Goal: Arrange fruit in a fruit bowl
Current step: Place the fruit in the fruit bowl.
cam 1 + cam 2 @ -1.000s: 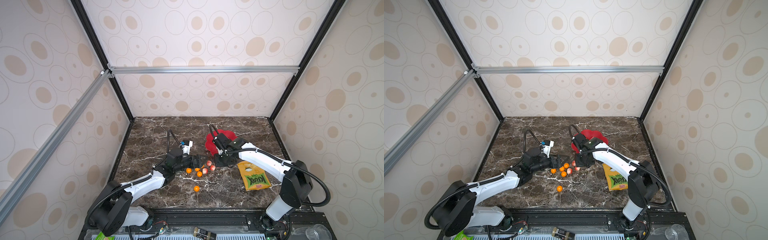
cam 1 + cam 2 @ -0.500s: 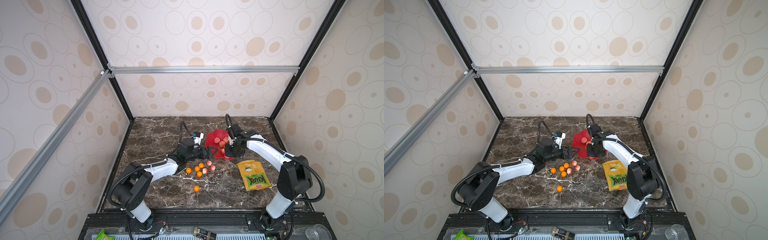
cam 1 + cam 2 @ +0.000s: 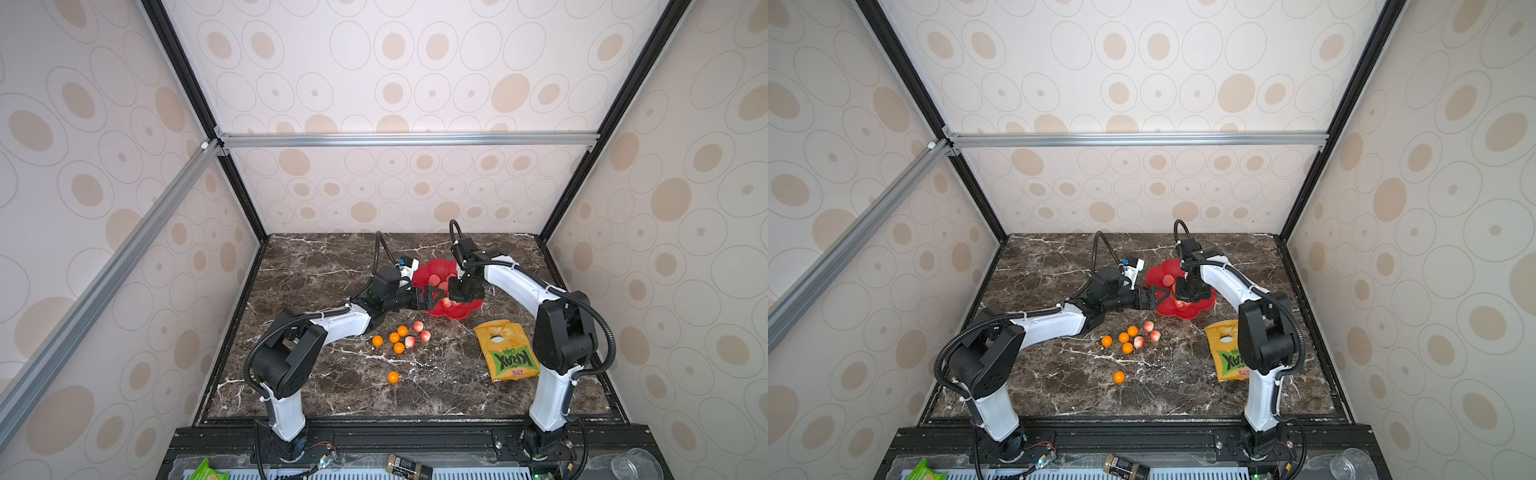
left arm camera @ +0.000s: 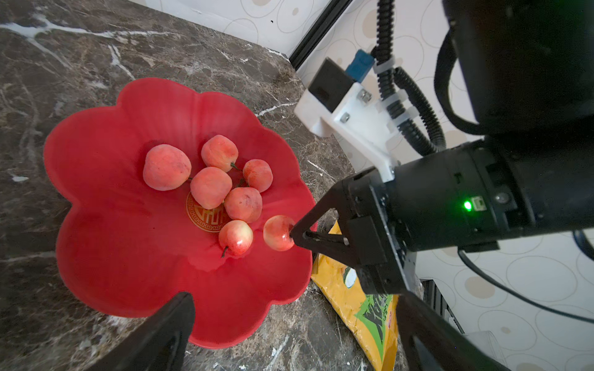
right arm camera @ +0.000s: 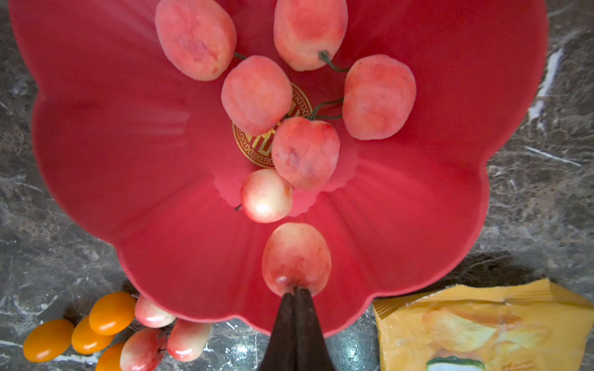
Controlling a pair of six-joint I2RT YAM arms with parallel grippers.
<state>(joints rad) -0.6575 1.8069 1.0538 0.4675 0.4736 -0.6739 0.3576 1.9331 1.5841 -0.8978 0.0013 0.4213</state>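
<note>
The glossy red scalloped plastic bowl (image 4: 106,135) sits on the dark marble bench (image 3: 324,270). Six pink-red peach-like fruits (image 4: 210,188) rest around the bowl's gold centre. Over the bowl's inner wall, the right tool (image 5: 295,294) has its tips pinched together on the stem end of a glossy pink-red fruit (image 5: 295,257). The left tool (image 3: 432,298) stands wide apart at the bowl's rim, holding nothing. Small orange and pink fruits (image 3: 399,347) lie on the bench near the bowl, and a yellow-green snack bag (image 3: 505,353) lies just beside the bowl.

The right jaws and fruit (image 4: 210,188) crowd the fruit bowl (image 4: 112,208); half lies bare.
</note>
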